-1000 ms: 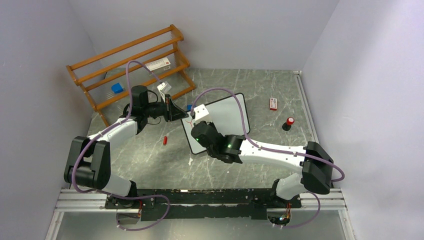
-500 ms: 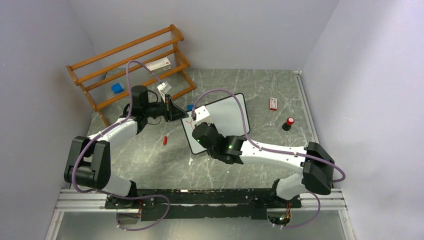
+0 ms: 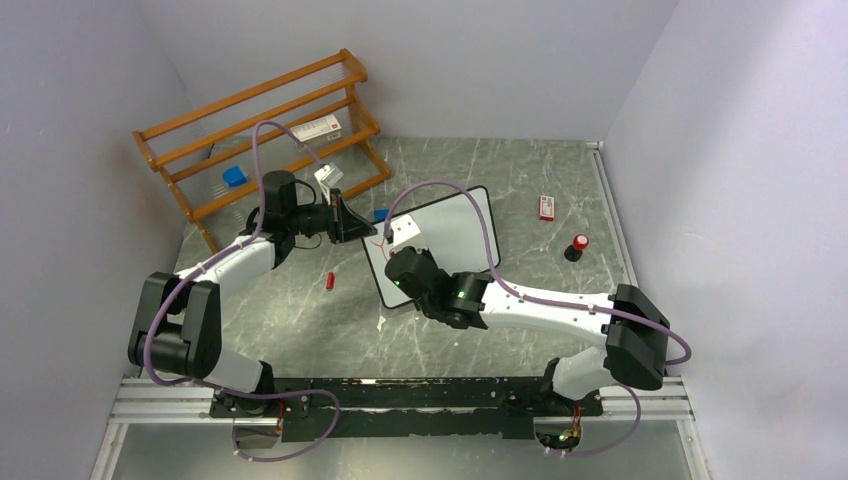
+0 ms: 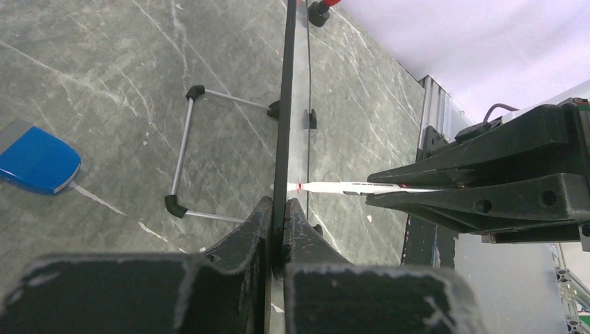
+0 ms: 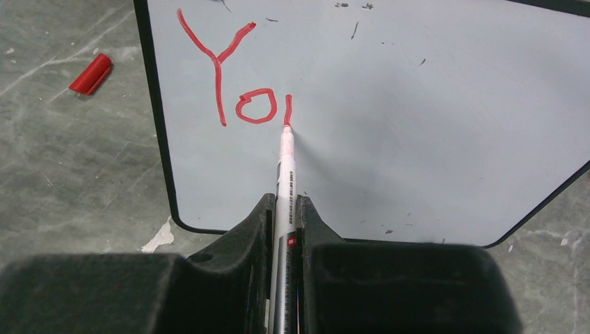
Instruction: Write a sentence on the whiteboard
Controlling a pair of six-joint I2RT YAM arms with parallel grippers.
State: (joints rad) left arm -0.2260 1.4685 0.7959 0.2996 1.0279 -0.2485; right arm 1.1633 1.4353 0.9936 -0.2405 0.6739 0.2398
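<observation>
The whiteboard (image 3: pixel 455 225) stands propped at mid-table, white with a thin black frame. My left gripper (image 4: pixel 284 209) is shut on its left edge, seen edge-on as a black line (image 4: pixel 286 104) in the left wrist view. My right gripper (image 5: pixel 285 209) is shut on a white marker (image 5: pixel 286 167), whose red tip touches the board face (image 5: pixel 417 125). The sentence (image 5: pixel 236 83) reads a red "Yo" plus a short vertical stroke ending at the tip. The marker (image 4: pixel 348 186) also shows in the left wrist view, meeting the board.
A red marker cap (image 3: pixel 329 281) lies on the table left of the board. A wooden rack (image 3: pixel 260 130) stands at the back left, a blue pad (image 4: pixel 38 163) near it. A small red box (image 3: pixel 546 207) and a red-topped black object (image 3: pixel 578 246) lie right of the board.
My right gripper has shifted slightly right and toward the near side along the board with the marker. The left arm has not moved.
</observation>
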